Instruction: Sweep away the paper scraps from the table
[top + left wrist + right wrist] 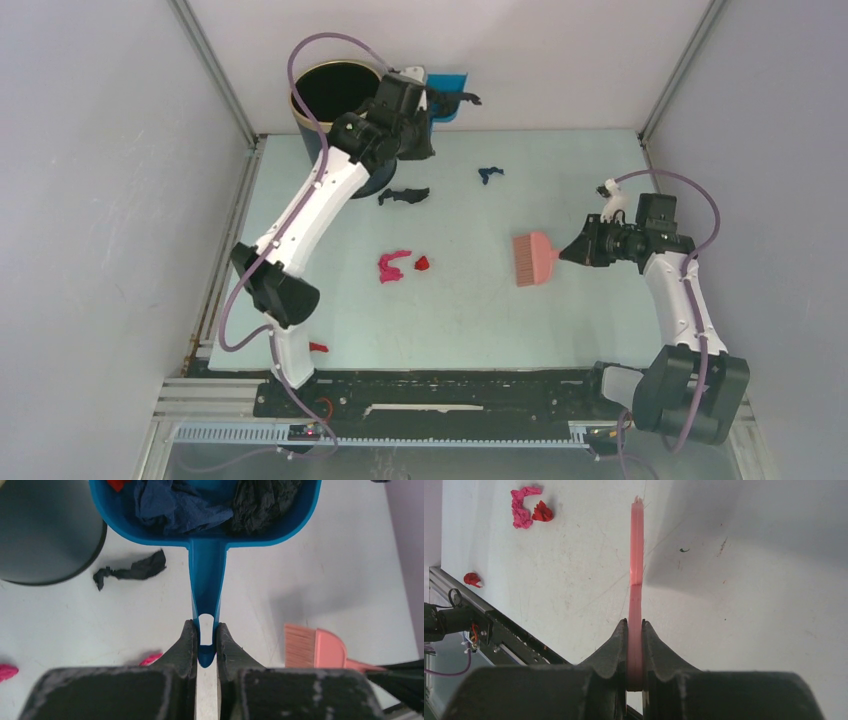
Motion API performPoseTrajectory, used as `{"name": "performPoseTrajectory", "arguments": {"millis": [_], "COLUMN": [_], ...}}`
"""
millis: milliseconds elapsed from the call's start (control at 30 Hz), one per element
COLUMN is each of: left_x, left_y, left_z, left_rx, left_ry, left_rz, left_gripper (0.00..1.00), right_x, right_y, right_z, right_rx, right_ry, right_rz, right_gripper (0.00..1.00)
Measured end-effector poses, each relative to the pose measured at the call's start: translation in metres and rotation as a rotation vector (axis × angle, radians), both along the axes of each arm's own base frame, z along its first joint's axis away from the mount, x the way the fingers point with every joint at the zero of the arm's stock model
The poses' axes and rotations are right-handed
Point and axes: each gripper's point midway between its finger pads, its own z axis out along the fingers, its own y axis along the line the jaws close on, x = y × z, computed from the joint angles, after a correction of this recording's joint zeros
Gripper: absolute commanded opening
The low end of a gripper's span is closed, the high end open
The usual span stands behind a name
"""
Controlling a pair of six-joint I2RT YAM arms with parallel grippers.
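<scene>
**On the counter (pixel 470 320): scraps (pixel 392 266) outstanding**

Your left gripper (pixel 206 645) is clenched on the dustpan (pixel 206 580) handle beside the bin (pixel 325 95), with gathered scraps (pixel 175 510) inside. Your right gripper (pixel 636 635) grasps the brush (pixel 637 555). Loose: pink scrap and red scrap (pixel 423 263) mid-counter; black scrap (pixel 403 196) near the bin; blue scrap (pixel 489 174) far side; second red scrap (pixel 318 347) by the left arm's base.

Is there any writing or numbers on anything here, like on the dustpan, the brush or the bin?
None: no word, number or sign can be read in any view.
Dustpan: plain blue, no label showing.
Brush: plain pink, no label showing.
Bin: plain dark side, no print.
Scraps: plain coloured paper, no print.
</scene>
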Motion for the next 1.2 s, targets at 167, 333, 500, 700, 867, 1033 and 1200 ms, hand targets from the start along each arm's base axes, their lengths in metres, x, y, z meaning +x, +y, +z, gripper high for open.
{"name": "performPoseTrajectory", "arguments": {"millis": [167, 333, 500, 700, 867, 1033, 1200], "left_x": [0.027, 0.044, 0.057, 0.071, 0.072, 0.070, 0.066], "left_y": [0.008, 0.030, 0.059, 0.122, 0.176, 0.217, 0.255], "left_z": [0.011, 0.006, 0.005, -0.002, -0.007, -0.005, 0.007], "left_rx": [-0.058, -0.080, -0.073, 0.039, 0.203, 0.356, 0.552], "left_ry": [-0.009, 0.014, 0.013, 0.010, 0.009, 0.001, -0.027], "left_rz": [0.025, 0.078, 0.137, 0.266, 0.380, 0.453, 0.527], "left_gripper": [0.00, 0.00, 0.00, 0.00, 0.00, 0.00, 0.00], "right_x": [0.001, 0.001, 0.000, 0.000, 0.000, -0.001, -0.001], "right_y": [-0.003, -0.004, -0.006, -0.006, -0.006, -0.006, -0.005], "right_z": [-0.001, -0.004, -0.005, -0.007, -0.009, -0.012, -0.013], "right_rx": [0.001, 0.003, 0.004, 0.007, 0.009, 0.016, 0.019], "right_ry": [0.002, 0.015, 0.022, 0.034, 0.043, 0.059, 0.061], "right_rz": [-0.008, -0.009, -0.017, -0.018, -0.018, -0.016, -0.013], "right_gripper": [0.00, 0.00, 0.00, 0.00, 0.00, 0.00, 0.00]}}
